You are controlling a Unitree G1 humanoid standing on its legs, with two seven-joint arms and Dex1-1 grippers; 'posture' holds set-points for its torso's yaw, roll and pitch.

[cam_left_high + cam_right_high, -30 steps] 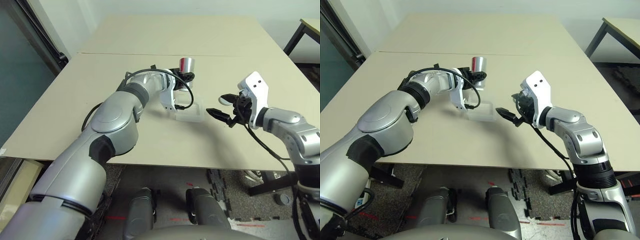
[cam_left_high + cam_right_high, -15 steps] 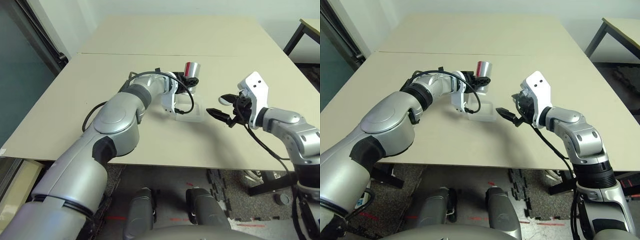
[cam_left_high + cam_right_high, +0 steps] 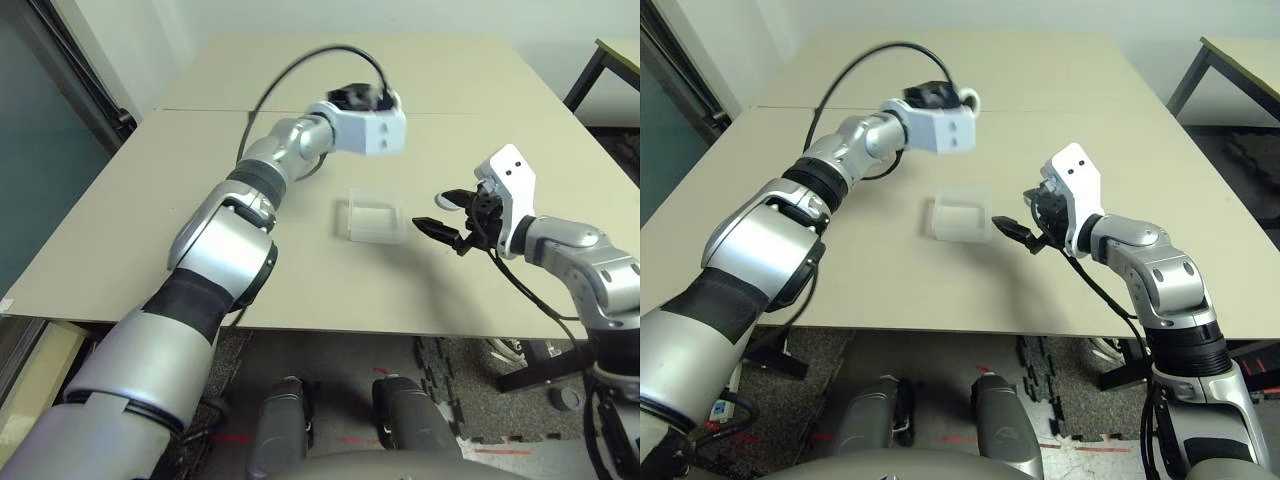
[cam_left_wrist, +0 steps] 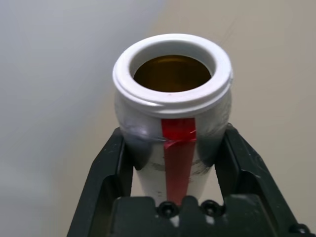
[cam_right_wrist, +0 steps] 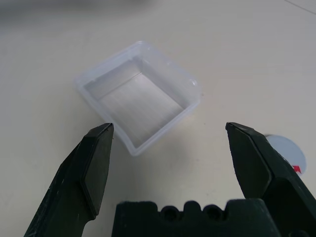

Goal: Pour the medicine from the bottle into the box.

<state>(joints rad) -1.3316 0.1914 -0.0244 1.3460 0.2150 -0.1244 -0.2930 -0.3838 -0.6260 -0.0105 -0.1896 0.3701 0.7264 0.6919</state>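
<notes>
My left end effector [image 4: 173, 168] is clamped on the uncapped bottle [image 4: 173, 98], held above the desk [image 3: 300, 270] beyond the box [image 3: 375, 217]; my right end effector [image 5: 170, 173] gapes nearer the box.

Bare desk [image 3: 300, 60] lies open toward the far edge, with the box [image 3: 376, 217] mid-desk just beside the right claw [image 3: 441, 213].

**Colours on the desk**

We see a beige desk [image 3: 200, 200] under a clear, colourless box [image 5: 138, 94]. The bottle [image 4: 173, 123] is silver-grey with a white rim, a red vertical stripe and an amber-brown inside. Both the left pincer [image 4: 173, 158] and the right pincer [image 5: 168, 163] are black. A round grey cap [image 5: 284, 150] bears a red mark.
</notes>
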